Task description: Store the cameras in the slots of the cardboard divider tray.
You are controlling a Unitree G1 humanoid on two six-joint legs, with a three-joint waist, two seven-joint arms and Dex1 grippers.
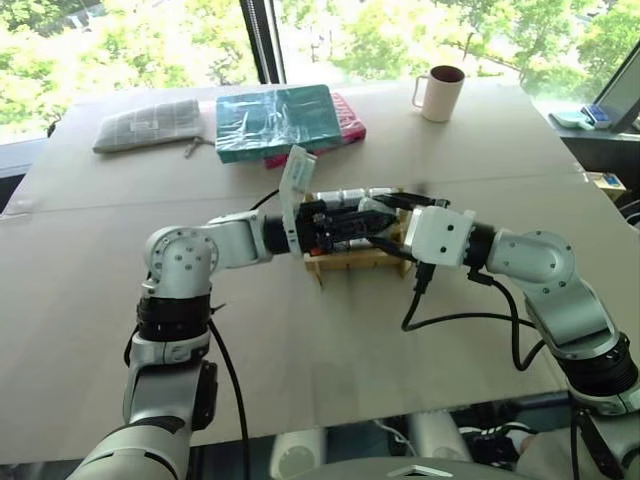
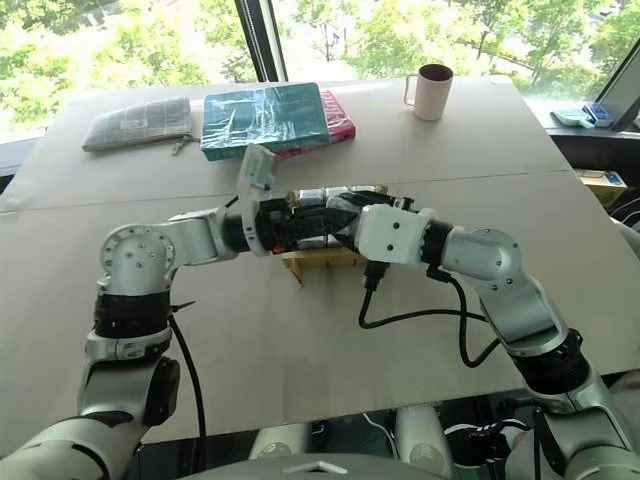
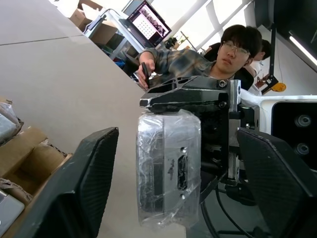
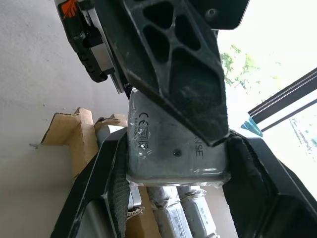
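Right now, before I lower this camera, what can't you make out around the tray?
- Free slots in the light-brown cardboard divider tray: in the head views, the left hand and right hand cover it. In the right wrist view, the plastic-wrapped silver-grey camera hides most of it and the bottom edge cuts off the rest.
- The camera's upper face: in the right wrist view, the left hand's black finger covers it.

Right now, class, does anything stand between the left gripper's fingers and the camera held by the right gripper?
Nothing visible does. The camera, wrapped in clear plastic and clamped by the right gripper, sits in the gap of the left gripper, whose open fingers flank it with bare space on both sides.
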